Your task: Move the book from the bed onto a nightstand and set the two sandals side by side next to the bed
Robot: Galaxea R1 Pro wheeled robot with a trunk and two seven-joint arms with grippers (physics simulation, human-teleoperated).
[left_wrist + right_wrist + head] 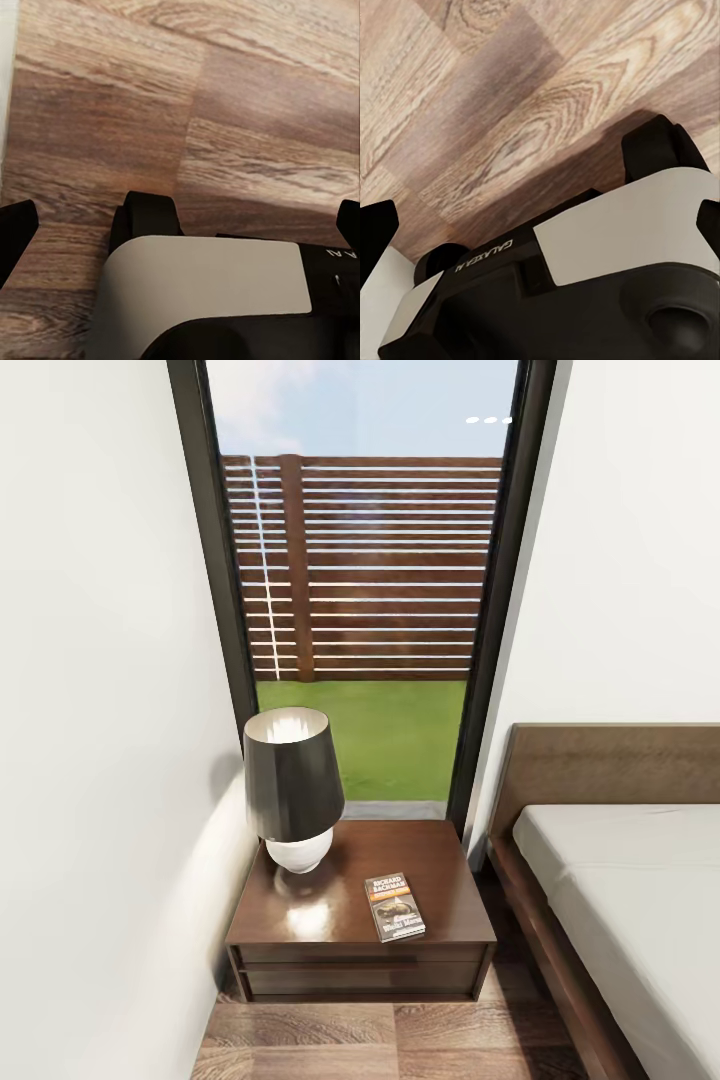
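Lamp (293, 785): a dark, flared shade with a pale inside is seen over a rounded white base, upright.
Window (365, 590): tall and dark-framed, set between white walls.
Fence (380, 565): brown horizontal slats are seen outside.
Grass (385, 735): a green strip is seen below the fence.
Sky (360, 405): pale blue with cloud.

In the left wrist view, the left gripper (180, 225) points down, its two black fingertips (15, 232) at the frame's opposite edges, spread wide with nothing between them. Beneath it sits a white and black part of the robot's body (217, 289) with a round black piece. In the right wrist view, the right gripper (540, 225) likewise points down, its dark fingertips (376, 229) wide apart and empty, above the white and black base (622, 225) lettered GALAXEA.
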